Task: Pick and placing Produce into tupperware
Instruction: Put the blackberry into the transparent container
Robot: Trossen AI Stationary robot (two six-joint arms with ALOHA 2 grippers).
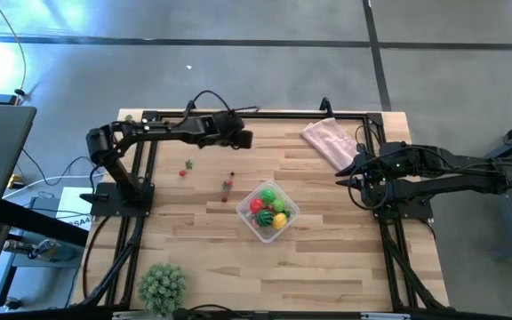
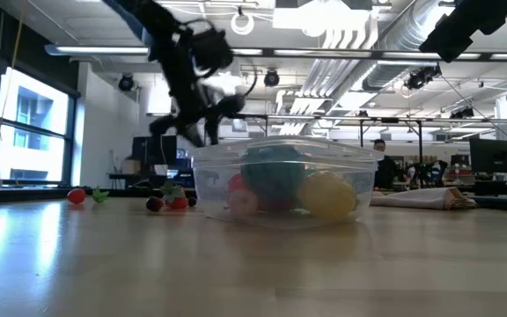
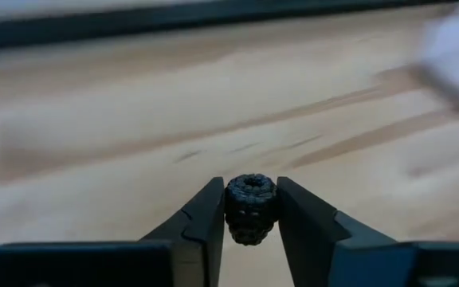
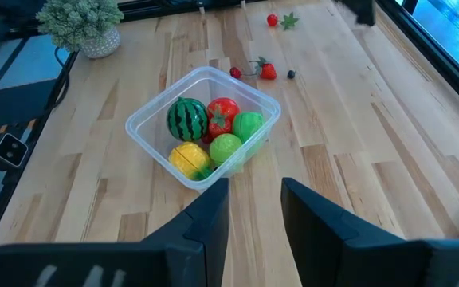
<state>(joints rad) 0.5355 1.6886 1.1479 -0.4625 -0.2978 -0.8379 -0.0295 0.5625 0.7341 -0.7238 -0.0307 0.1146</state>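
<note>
Above the pale wooden worktop, the left tool pinches a small, dark, knobbly toy berry across its middle, seemingly light and rigid.

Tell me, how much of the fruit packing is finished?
Mostly done: the tupperware already holds a watermelon, tomato, two green pieces and a yellow one. The left gripper has a small dark berry between its jaws. A few small red pieces remain on the table.

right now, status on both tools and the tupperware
Left tool shut on a small dark berry, raised over the far side. Right tool open, waiting. Tupperware holds more than five pieces. Path looks clear.
</note>
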